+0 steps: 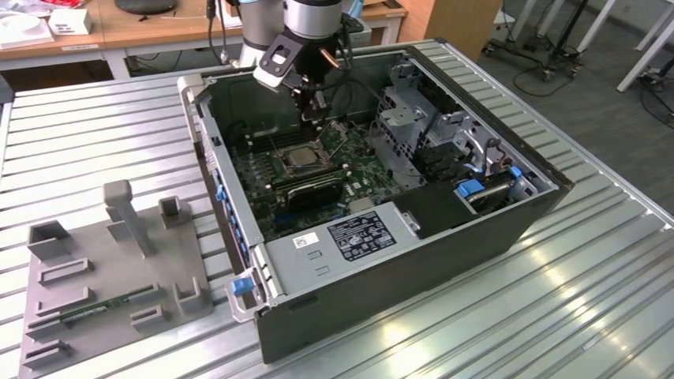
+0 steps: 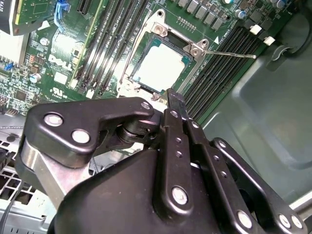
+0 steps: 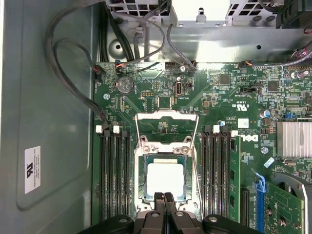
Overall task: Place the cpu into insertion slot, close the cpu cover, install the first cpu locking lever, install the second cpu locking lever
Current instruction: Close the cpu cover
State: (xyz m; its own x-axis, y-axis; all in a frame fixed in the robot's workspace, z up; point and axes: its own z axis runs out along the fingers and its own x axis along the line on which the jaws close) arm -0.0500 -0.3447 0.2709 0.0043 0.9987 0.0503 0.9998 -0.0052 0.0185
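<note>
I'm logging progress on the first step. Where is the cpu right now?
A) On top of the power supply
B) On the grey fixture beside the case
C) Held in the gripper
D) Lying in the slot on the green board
D: in the first wrist view the cpu lies flat inside the slot, and the gripper beside its edge holds nothing.
</note>
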